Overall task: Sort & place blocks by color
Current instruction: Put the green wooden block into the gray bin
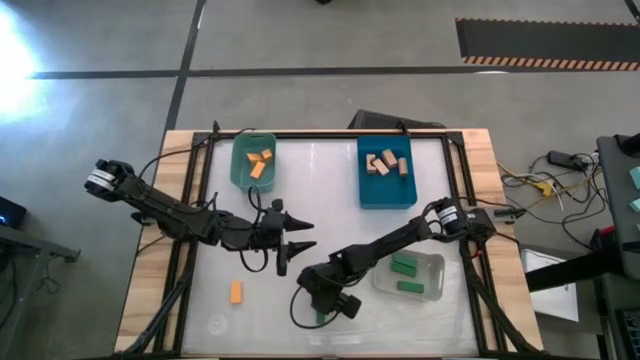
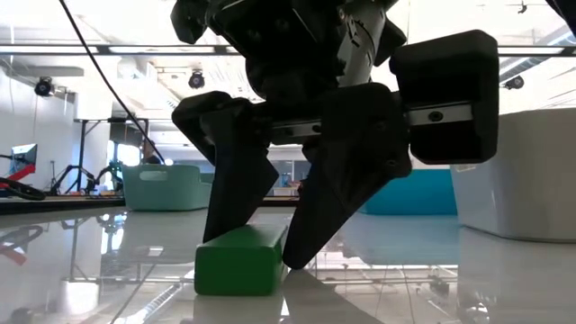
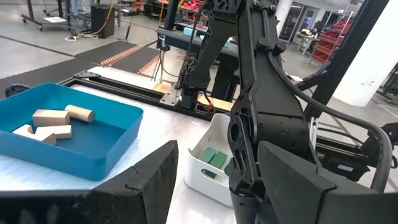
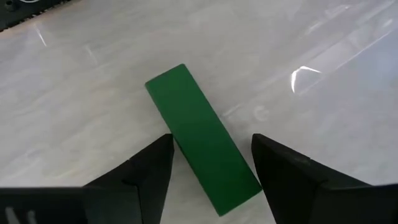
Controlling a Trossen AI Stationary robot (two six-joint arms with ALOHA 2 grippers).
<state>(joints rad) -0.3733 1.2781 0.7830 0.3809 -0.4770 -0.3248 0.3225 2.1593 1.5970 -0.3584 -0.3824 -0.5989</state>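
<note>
Right hand [image 4: 211,168] low in frame, fingers apart straddling green block [image 4: 202,137] flat on worktop [image 4: 323,124], lined up for pickup. Left hand [image 1: 300,238] apart, waits mid-frame.

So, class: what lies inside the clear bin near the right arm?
Inside the clear bin, three green blocks lie flat, two of them side by side. In the left wrist view the right arm covers part of the bin, but the high view shows all three blocks in it.

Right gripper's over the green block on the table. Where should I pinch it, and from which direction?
Pinch the green block across its two long sides, near mid-length, coming straight down. It lies flat on the table, and the right gripper is open with its fingers already straddling the narrow width.
</note>
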